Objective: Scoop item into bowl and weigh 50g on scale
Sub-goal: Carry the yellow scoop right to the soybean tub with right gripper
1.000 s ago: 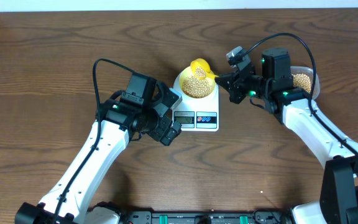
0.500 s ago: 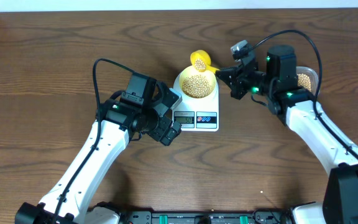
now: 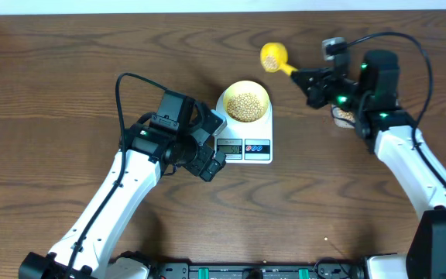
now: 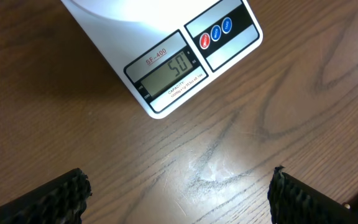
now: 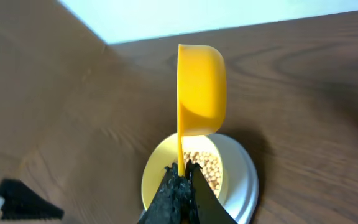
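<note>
Scale (image 4: 163,68) reads 50 — target met. Right gripper (image 5: 182,177) clamped on scoop (image 3: 273,56) near desk's (image 3: 68,62) far edge; keep it level, clear of bowl (image 3: 245,84). Left gripper (image 4: 179,199) fingers apart.

The left arm (image 3: 122,194) and right arm (image 3: 409,167) share white, rounded link shells and black, boxy joint housings. A thin black cable (image 3: 117,97) arcs over each. Small green lights (image 3: 339,99) glow on the right arm's black wrist block, near a small grey camera (image 3: 333,45). The left gripper (image 3: 207,164) has black fingers (image 4: 61,196) with ridged edges.
</note>
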`<state>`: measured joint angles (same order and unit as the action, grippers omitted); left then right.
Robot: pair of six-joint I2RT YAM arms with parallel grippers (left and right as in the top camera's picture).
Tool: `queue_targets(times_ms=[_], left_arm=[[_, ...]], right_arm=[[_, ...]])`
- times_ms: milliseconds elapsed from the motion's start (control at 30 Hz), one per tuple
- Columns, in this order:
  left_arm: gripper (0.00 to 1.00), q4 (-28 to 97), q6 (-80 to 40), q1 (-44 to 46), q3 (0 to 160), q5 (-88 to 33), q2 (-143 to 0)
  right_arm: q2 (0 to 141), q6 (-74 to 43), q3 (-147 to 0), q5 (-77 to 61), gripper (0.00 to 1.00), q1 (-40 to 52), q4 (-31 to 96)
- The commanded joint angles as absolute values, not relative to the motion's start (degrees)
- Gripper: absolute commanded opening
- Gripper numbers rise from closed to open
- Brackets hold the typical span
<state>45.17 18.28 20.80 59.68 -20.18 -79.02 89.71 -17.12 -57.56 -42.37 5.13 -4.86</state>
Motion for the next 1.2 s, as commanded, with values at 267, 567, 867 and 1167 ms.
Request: queue_targets(times_ms=[267,567,867,1167], left_arm=[[0.94,45.4,19.3,20.9,59.6,-19.8,-78.9],[0.94,45.4,19.3,20.9,59.6,-19.8,-78.9],[0.94,45.4,19.3,20.9,59.6,-19.8,-78.9],[0.94,45.4,19.3,20.9,59.6,-19.8,-78.9]], right_arm=[[88.0,-28.9,-58.0,-53.0,0.01,-5.4,-6.4],[85.1,-28.9,-58.0,-54.6,0.01,-16.0,-0.6],[82.5,-28.4,-58.0,-54.6,0.01,-25.1,12.8],[82.5,-22.9,-58.0,-47.2,0.02,-28.5,25.1]])
